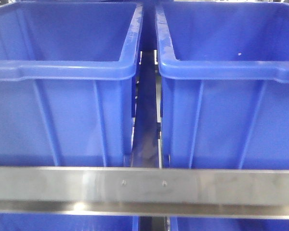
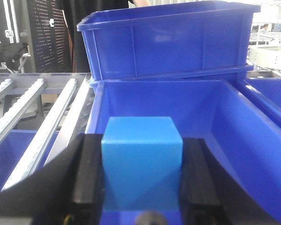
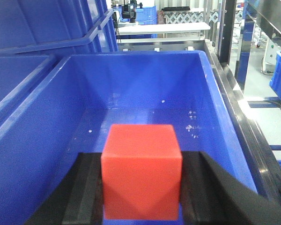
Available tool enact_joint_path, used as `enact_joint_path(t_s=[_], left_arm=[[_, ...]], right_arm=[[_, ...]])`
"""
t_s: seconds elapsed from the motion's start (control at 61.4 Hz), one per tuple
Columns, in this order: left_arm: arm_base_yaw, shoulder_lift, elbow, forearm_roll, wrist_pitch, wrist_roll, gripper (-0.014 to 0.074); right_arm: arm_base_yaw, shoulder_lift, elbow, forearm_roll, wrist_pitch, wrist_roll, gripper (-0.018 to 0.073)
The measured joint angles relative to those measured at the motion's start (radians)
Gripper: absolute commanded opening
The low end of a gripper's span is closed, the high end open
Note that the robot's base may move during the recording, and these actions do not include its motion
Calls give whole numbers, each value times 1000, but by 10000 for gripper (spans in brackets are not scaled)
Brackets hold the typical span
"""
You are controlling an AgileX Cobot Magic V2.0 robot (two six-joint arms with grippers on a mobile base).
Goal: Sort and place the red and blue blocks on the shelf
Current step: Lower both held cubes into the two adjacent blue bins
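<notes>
Your left hand (image 2: pixel 141 180) is clamped on the blue block (image 2: pixel 141 154), with black fingers (image 2: pixel 86 173) pressed to both sides. It is held over the near end of a blue bin (image 2: pixel 215 112). Your right hand (image 3: pixel 141 197) grips the red block (image 3: pixel 141 168) the same way, above a second bin (image 3: pixel 145 89). The white lettering on the dark panel (image 2: pixel 9 33) is partly readable. Roller rails (image 2: pixel 37 117) run left of the first bin. The shelf (image 1: pixel 144 185) shows a steel front bar with two screws (image 1: pixel 124 183). Grey floor (image 3: pixel 260 82) is visible at right.
</notes>
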Motion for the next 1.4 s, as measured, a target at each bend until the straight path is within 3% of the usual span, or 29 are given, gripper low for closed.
enact_joint_path(t_s=[1.401], left_arm=[[0,0,0,0,-8,0,207]], right_arm=[[0,0,0,0,7,0,50]])
